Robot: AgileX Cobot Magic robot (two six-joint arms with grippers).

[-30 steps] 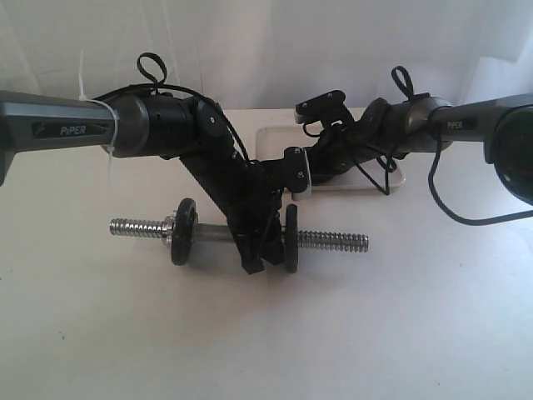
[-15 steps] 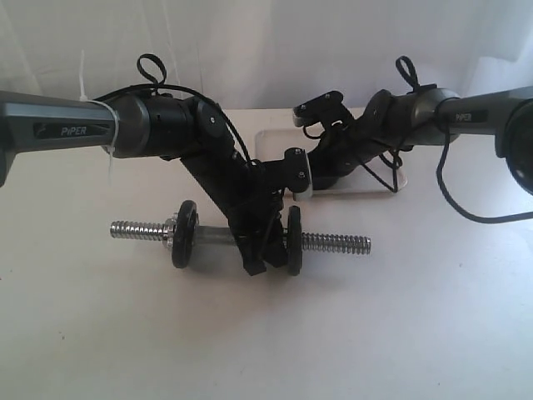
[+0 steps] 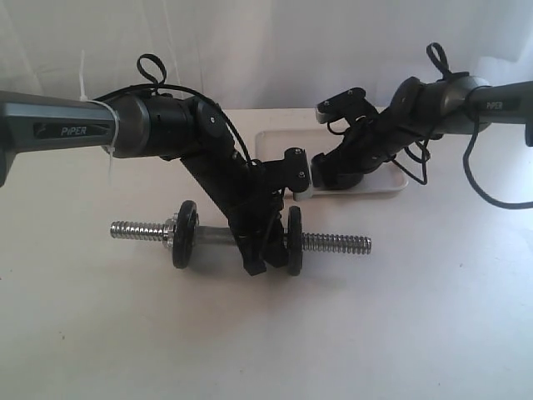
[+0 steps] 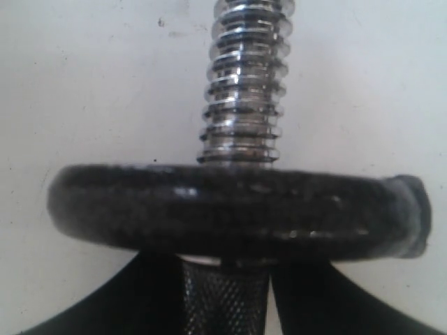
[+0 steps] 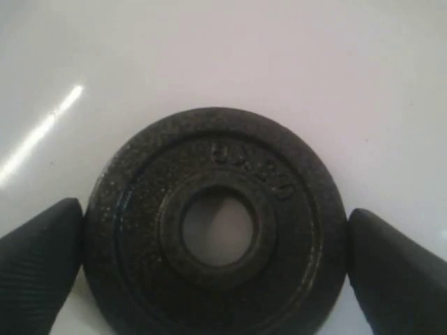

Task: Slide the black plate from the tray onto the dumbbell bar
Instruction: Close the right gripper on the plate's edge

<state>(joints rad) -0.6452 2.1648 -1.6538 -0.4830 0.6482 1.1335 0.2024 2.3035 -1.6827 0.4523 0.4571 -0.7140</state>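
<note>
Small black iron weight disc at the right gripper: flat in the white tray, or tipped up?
Tipped up: the black disc is held above the white tray, which shows through its hole.

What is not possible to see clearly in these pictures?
- Right wrist view: raised marks on the black plate are too blurred to read.
- Exterior view: that plate, above the tray, is hidden by the right gripper.
- Left wrist view: whether the left gripper clamps the dumbbell bar; its fingers are cut off by the edge.

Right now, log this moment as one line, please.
left gripper: shut on dumbbell bar, mid-shaft | right gripper: holding black plate by its edges, above tray | plate already lifted
</note>
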